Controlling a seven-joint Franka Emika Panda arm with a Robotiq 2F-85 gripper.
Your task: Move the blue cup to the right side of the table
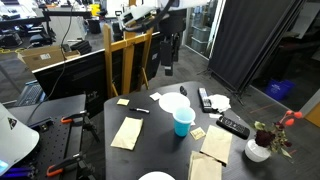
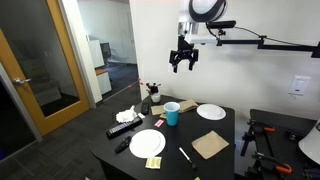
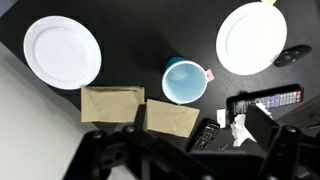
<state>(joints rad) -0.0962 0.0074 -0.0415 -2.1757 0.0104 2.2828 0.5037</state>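
one misaligned descent could tip the blue cup (image 3: 185,82): the gripper (image 2: 183,68) hung high above the table (image 3: 140,40), jaws spread wide and empty, a white plate (image 3: 252,38) nearby.

My gripper (image 2: 184,62) hangs high above the table (image 2: 190,128); I note clear air straight down to the blue cup (image 3: 185,81). Paper pieces (image 3: 172,118) just beside the cup, white plates (image 3: 62,52) left and right, remotes (image 3: 268,100) near: all low. Flower vase (image 1: 257,150), well apart, is the one tall obstacle.
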